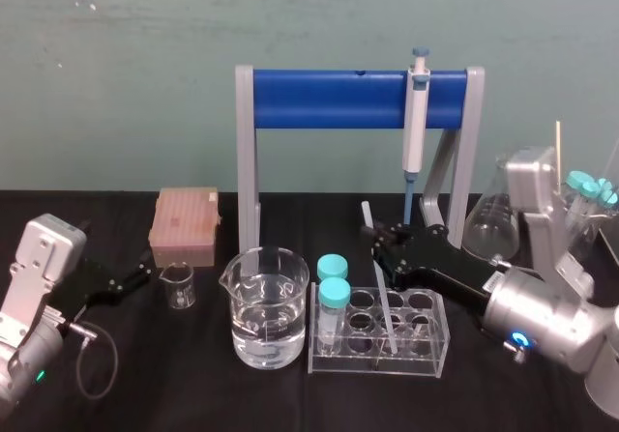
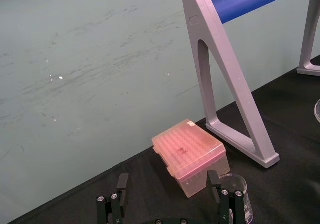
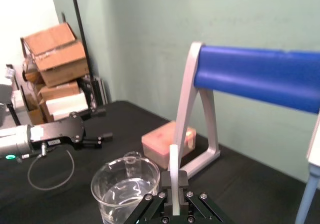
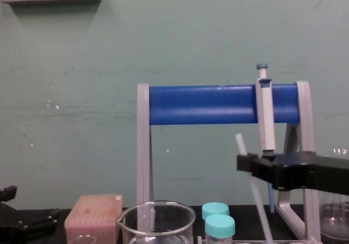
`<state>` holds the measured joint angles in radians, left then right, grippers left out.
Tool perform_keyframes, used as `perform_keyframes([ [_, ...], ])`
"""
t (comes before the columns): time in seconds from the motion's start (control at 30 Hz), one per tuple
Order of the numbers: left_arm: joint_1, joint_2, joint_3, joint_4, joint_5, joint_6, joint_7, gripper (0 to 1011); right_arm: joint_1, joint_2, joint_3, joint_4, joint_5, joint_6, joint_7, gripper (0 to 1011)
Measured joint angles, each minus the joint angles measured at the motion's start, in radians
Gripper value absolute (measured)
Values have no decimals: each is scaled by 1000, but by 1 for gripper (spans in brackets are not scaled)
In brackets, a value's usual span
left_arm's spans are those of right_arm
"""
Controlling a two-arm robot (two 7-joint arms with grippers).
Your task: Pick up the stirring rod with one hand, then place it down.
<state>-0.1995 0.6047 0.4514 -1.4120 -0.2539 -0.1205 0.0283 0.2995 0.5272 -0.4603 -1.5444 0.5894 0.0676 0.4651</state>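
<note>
Jaws: right gripper (image 1: 377, 243) clamps one stirring rod (image 1: 385, 299), left gripper (image 1: 143, 275) wide; two capped tubes (image 1: 335, 293).

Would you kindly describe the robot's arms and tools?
The left arm and right arm are silver-grey metal; the left tool and right tool are black with long flat fingers. A thin black cable loops by the left wrist, which has a green light; the right has a blue ring light.

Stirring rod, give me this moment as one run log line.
stirring rod: held tilted, lower end in test tube rack | right end effector: shut on it | left end effector: open, parked by small beaker
</note>
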Motion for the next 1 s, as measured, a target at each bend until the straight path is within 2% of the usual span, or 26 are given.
perform_keyframes([
  [0.13, 0, 0, 0, 0, 0, 0, 0, 1000, -34, 3, 25, -23, -7, -63, 4, 67],
  [0.2, 0, 0, 0, 0, 0, 0, 0, 1000, -57, -2, 52, -43, -6, -123, 13, 66],
  [0.27, 0, 0, 0, 0, 0, 0, 0, 1000, -61, -5, 60, -48, -3, -136, 15, 66],
  [0.4, 0, 0, 0, 0, 0, 0, 0, 1000, -76, -22, 109, -86, 34, -178, 30, 66],
  [0.67, 0, 0, 0, 0, 0, 0, 0, 1000, -73, -31, 180, -146, 84, -196, 35, 66],
  [1.0, 0, 0, 0, 0, 0, 0, 0, 1000, -61, -32, 204, -157, 93, -203, 42, 66],
])
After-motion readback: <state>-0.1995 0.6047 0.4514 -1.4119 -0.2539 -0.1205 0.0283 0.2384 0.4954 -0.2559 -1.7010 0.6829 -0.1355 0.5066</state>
